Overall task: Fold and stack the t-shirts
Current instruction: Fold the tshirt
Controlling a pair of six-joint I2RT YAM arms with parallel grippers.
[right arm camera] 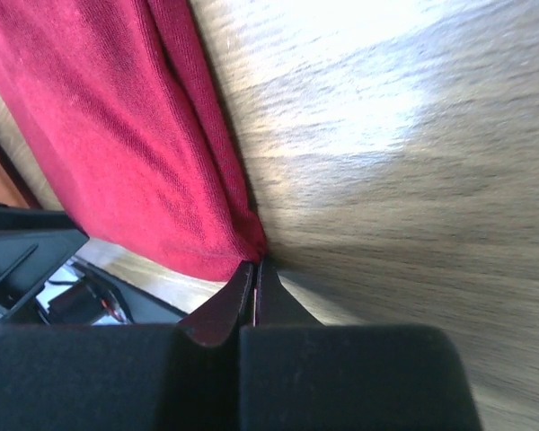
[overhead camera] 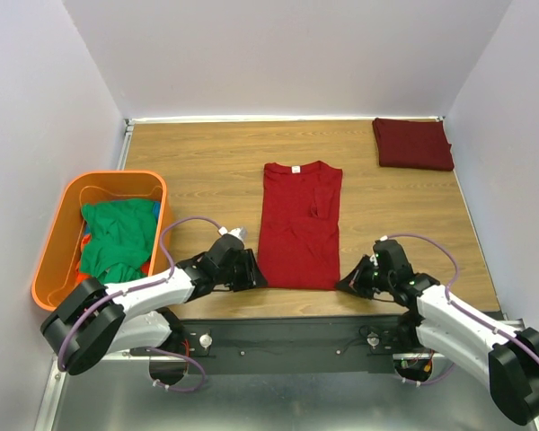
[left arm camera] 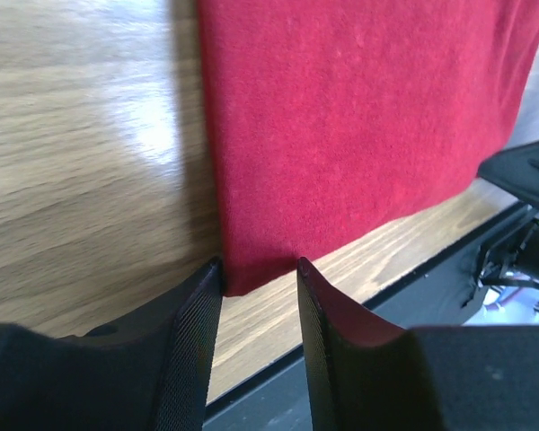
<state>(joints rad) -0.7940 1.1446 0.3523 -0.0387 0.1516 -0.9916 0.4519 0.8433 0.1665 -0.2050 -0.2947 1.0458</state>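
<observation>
Between the parted fingers of the left gripper [left arm camera: 259, 269] lies the near-left corner of the bright red short-sleeved cloth t-shirt [left arm camera: 359, 117]. The jaws stand open on either side of that corner and have not closed on it. Ahead of this gripper the shirt lies flat on the brown wooden table [overhead camera: 207, 171], folded into a long narrow panel with its collar at the far end.

At the tips of the right gripper [right arm camera: 254, 265] is the shirt's near-right corner. Those jaws are pressed fully together and the cloth touches their tips, but I cannot tell whether any fabric is caught between them.

Far beyond the right gripper, near the table's back corner, a dark maroon t-shirt [overhead camera: 412, 144] rests folded into a rectangle. Outward of the left gripper, an orange plastic tub [overhead camera: 58, 238] holds a crumpled green t-shirt [overhead camera: 119, 235].
</observation>
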